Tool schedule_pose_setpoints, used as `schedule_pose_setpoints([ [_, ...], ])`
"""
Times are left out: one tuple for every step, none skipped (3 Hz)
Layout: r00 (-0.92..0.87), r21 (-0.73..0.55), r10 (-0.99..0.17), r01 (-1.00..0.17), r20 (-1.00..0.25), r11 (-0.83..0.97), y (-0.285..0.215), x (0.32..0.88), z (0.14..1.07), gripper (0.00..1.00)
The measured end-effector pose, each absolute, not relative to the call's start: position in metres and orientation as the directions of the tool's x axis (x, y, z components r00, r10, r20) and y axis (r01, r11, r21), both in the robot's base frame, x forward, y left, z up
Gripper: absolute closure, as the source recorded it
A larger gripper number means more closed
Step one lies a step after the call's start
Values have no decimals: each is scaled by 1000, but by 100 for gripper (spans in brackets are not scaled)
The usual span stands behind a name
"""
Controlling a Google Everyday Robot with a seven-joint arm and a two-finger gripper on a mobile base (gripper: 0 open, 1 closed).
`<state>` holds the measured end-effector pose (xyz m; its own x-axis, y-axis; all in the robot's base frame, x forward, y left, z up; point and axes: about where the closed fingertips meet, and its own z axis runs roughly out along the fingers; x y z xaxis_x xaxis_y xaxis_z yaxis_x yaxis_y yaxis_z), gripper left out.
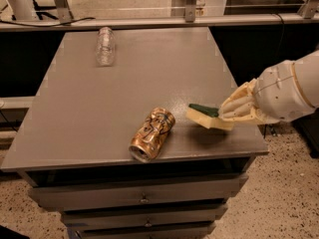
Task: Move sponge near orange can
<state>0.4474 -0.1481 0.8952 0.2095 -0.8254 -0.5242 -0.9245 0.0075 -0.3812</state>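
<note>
The orange can (152, 134) lies on its side near the front edge of the grey table (99, 98), its open silver rim toward the front. The sponge (207, 116), dark green on top over pale yellow foam, is held a little above the table just right of the can, a small gap between them. My gripper (230, 114) comes in from the right and is opening at the sponge's right end; its cream fingers (244, 101) cover that end.
A clear plastic bottle (105, 45) lies at the back left of the table. The table's right edge runs just under my gripper. Drawers (144, 199) are below the front edge. A rail runs behind the table.
</note>
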Motion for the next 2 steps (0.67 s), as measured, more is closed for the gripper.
schedule_pose_setpoints([
  [231, -389, -826, -921, -515, -15, -145, 445, 895, 39],
  [243, -391, -825, -920, -511, -29, -143, 444, 894, 16],
])
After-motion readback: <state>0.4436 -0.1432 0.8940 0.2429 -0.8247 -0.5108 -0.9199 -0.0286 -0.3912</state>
